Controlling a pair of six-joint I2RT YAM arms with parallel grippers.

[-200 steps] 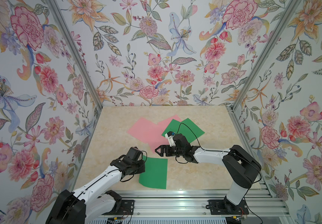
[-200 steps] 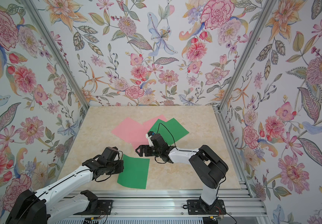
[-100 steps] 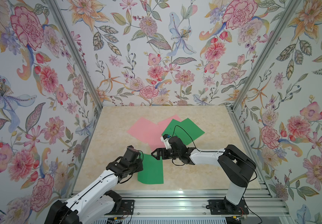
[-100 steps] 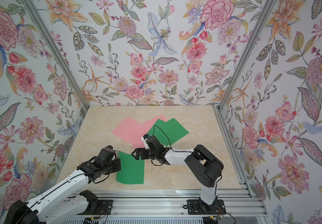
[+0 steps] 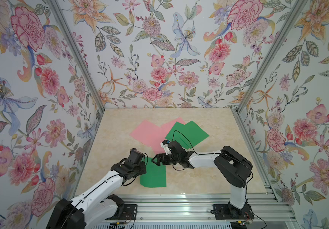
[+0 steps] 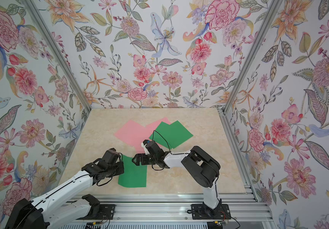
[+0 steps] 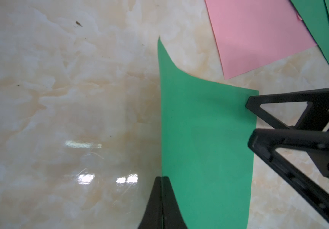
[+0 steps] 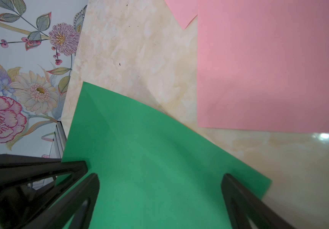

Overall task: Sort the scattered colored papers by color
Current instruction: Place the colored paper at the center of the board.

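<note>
Left wrist view: left gripper [image 7: 162, 178] jaws are seen pressed together, pinching one edge of a green sheet [image 7: 205, 138]. That sheet is bowed, with one corner curled up off the table [image 7: 60, 99]. Right gripper [image 8: 159, 176] jaws are spread wide, and the sheet's opposite edge is straddled by them in the right wrist view. One fingertip [image 7: 247, 103] is seen right at that edge; actual contact cannot be told. In both top views the pinched sheet is found near the table's front edge, between the two grippers. Pink sheets [image 5: 147, 134] and other green sheets [image 5: 189, 132] are left overlapping mid-table, the green ones laid partly over the pink. A pink corner is seen near the pinched sheet's far edge.
</note>
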